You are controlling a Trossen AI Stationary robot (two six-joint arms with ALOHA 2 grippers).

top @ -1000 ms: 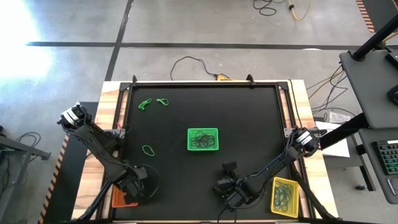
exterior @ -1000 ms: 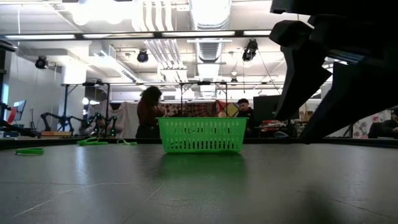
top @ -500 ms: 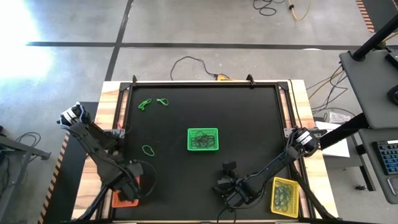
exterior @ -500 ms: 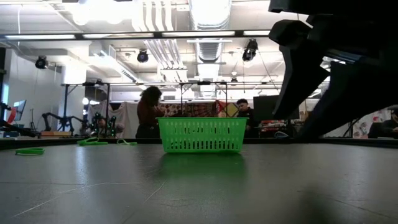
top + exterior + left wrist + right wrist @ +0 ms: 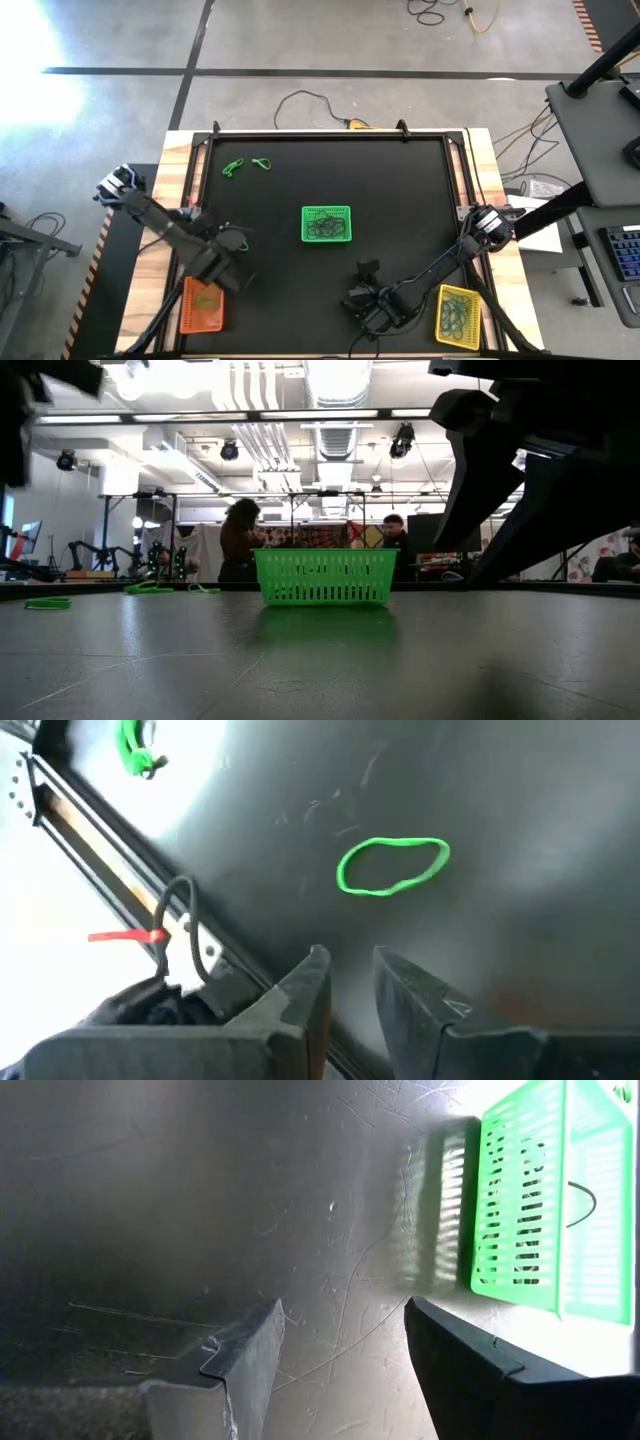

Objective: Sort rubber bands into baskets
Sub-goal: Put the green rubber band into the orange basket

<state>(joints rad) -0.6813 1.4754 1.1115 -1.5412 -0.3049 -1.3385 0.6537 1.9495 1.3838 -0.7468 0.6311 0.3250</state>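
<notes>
Bench (image 5: 400,200): green basket (image 5: 326,224) at centre, orange basket (image 5: 201,305) near left, yellow basket (image 5: 457,316) near right; 3 green rubber bands (image 5: 240,241) loose on the left half. Left end effector (image 5: 232,243), fingers slightly apart and empty, hovers beside 1 band. Right end effector (image 5: 367,270), fingers apart and empty, sits low near the green basket.

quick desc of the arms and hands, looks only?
Two dark, near-black jointed arms. Left arm has a pale, whitish cap at its outer joint; right arm has a grey-white joint ring. Left hand and right hand each have two flat, angular dark fingers.
</notes>
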